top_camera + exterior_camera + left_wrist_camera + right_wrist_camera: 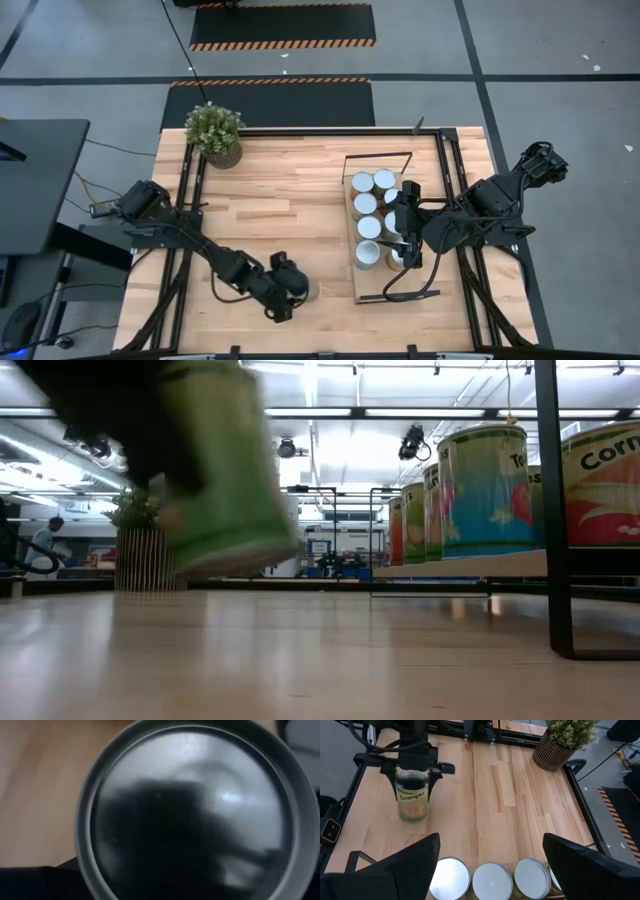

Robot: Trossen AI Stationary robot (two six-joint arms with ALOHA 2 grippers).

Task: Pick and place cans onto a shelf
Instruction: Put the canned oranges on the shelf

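Pick-up step. The left gripper [413,767], at the table's [290,190] near edge, has its fingers around a green can [412,797], apparently lifted. The right gripper [405,235], fingers apart, hovers over the shelf [352,285] at right. Next: carry the can to a free shelf spot.

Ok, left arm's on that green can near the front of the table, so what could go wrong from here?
The left gripper straddles the green can only near its rim, and the low view shows the can tilted: it might slip or tip. The right gripper hovers open over the shelf, possibly blocking delivery beside the shelved cans.
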